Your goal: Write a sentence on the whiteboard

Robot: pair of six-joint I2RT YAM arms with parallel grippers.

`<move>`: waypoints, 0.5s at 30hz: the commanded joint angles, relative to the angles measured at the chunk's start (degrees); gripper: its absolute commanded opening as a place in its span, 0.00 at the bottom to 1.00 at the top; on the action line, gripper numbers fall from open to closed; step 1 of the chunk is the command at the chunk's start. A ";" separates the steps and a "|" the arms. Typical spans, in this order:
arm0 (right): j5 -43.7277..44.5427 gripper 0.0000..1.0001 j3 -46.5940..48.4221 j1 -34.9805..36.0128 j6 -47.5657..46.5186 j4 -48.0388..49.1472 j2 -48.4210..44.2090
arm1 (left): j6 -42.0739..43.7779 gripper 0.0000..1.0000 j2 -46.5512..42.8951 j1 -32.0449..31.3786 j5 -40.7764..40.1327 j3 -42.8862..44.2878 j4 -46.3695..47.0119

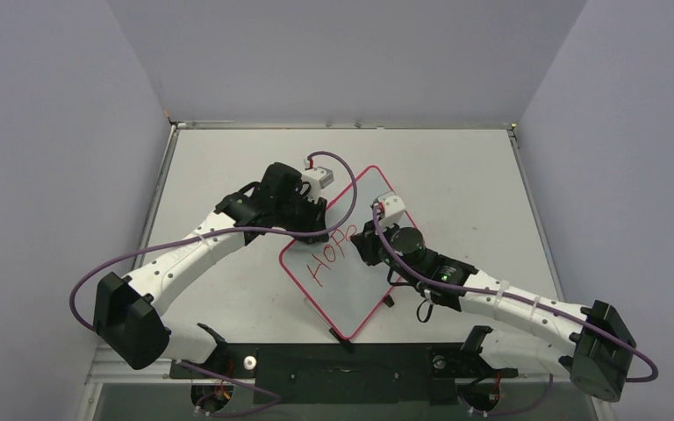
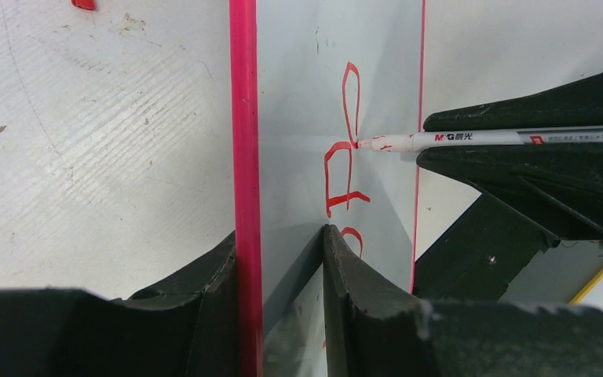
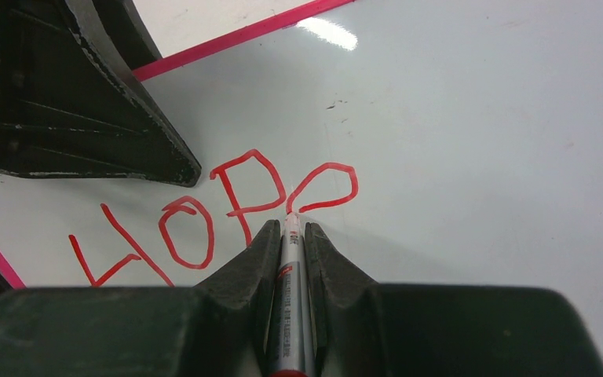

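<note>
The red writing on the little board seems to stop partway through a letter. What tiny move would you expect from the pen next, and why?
Probably a short stroke finishing the fourth letter. The sentence reads H, O, P, then a loop. The marker in the right gripper has its tip on the whiteboard at that loop's foot. The left gripper clamps the board's edge, steadying it.

A scuffed grey-white table (image 1: 456,175) (a red scrap (image 2: 83,4), perhaps tape).

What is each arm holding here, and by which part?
Right gripper: a marker, by its barrel near the tip. Left gripper: the whiteboard, jaws over its pink edge.
</note>
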 commanded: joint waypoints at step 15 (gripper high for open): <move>5.95 0.00 -1.44 -2.12 0.50 -4.39 -0.08 | 10.14 0.00 1.44 -0.83 -12.42 -1.65 -3.78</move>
